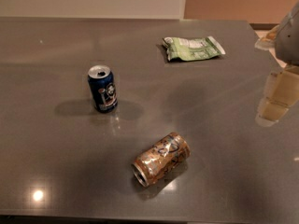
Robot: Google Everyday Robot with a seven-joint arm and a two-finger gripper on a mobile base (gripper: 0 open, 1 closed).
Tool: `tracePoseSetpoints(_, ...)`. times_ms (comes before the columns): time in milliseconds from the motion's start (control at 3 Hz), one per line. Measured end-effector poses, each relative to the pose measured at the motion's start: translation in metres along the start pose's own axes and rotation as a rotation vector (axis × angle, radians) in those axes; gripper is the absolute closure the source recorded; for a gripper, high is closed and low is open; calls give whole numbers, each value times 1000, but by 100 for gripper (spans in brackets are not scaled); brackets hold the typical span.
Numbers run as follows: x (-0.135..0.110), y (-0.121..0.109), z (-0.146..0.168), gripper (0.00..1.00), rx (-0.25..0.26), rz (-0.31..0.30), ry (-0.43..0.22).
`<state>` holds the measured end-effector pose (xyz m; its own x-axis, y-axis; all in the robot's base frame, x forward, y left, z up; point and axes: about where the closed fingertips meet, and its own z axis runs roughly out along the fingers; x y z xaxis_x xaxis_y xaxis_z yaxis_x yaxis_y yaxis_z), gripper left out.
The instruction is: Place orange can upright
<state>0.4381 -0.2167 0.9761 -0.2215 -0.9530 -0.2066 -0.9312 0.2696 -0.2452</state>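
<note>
While the orange can (161,164) lies on its side at lower centre of the grey table (56,171), long axis running lower left to upper right, the gripper (275,94) hangs at the right edge, well apart; it is wide open.

The glossy grey table (56,139) carries 3 things, a blue can (103,88) upright left of centre, the orange can (161,158) on its side near the front and a green snack bag (192,48) flat at the back, with the gripper (273,101) above its right edge.
</note>
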Motion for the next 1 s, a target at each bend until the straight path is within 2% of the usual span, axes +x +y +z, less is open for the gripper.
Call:
tracePoseSetpoints(333, 0, 0, 0, 0, 0, 0, 0)
tracePoseSetpoints(667, -8, 0, 0, 0, -9, -27, -13)
tracePoseSetpoints(1000, -37, 9, 11, 0, -62, -128, -36)
